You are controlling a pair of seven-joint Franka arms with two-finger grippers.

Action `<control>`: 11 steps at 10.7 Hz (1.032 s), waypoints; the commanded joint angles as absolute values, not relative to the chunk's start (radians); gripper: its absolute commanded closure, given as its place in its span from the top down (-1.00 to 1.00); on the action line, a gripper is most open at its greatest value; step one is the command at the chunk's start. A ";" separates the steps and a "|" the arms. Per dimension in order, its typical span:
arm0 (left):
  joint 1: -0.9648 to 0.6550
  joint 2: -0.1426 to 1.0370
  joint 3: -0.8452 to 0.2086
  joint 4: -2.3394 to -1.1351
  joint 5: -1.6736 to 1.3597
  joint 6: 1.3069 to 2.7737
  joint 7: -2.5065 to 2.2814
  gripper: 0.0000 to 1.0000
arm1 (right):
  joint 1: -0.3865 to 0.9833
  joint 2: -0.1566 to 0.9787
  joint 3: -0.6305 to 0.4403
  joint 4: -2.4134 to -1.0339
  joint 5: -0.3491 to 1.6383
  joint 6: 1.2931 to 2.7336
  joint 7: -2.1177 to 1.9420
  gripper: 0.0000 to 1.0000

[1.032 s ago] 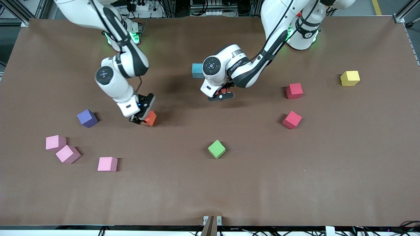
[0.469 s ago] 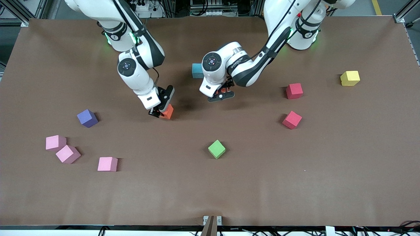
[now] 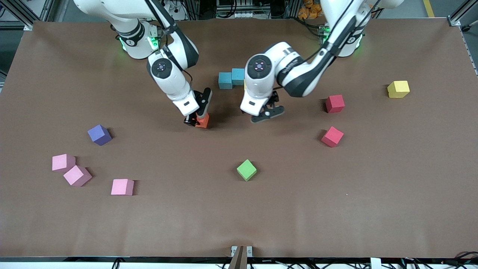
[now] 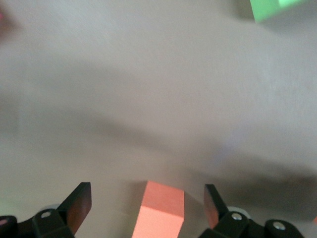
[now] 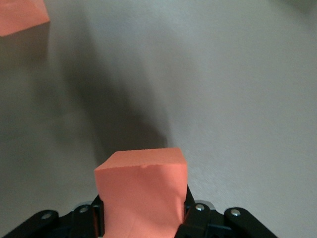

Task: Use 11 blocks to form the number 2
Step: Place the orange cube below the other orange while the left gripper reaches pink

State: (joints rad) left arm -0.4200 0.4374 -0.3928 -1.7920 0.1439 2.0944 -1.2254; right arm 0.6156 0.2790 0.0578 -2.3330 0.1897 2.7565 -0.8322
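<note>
My right gripper [image 3: 195, 120] [image 5: 141, 210] is shut on an orange block [image 3: 203, 120] [image 5: 141, 191], held just above the table's middle. My left gripper [image 3: 263, 111] [image 4: 147, 193] hangs open beside it, low over a second orange block [image 4: 161, 208] that lies on the table between its fingers, just released. The left hand hides that block in the front view; it shows as an orange block [image 5: 20, 17] in the right wrist view. Two light blue blocks [image 3: 225, 80] [image 3: 238, 76] sit side by side, farther from the front camera than both grippers.
A purple block [image 3: 99, 134] and three pink blocks [image 3: 63, 162] [image 3: 77, 175] [image 3: 122, 186] lie toward the right arm's end. A green block [image 3: 246, 170] [image 4: 272, 7] lies nearer the front camera. Two red blocks [image 3: 335, 103] [image 3: 332, 136] and a yellow block [image 3: 398, 89] lie toward the left arm's end.
The right arm has carried its orange block toward the table's middle. The left gripper has opened, let go of its orange block and shifted, uncovering the second light blue block.
</note>
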 commanded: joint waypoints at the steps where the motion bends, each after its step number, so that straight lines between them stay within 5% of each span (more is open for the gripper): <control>1: -0.338 0.394 -0.405 -1.810 0.170 2.082 -1.189 1.00 | 0.676 0.325 0.052 -2.274 0.189 2.731 -0.769 -0.69; 11: -0.103 0.368 -0.322 -1.804 0.172 2.043 -0.566 1.00 | 0.991 0.439 -0.037 -2.134 0.147 2.701 -0.641 -0.70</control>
State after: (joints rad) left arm -0.1218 0.3881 -0.3143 -1.7922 0.1497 2.0604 -0.6067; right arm 0.9579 0.3985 -0.0032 -2.1854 0.1757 2.7059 -0.6414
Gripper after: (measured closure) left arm 0.000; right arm 0.445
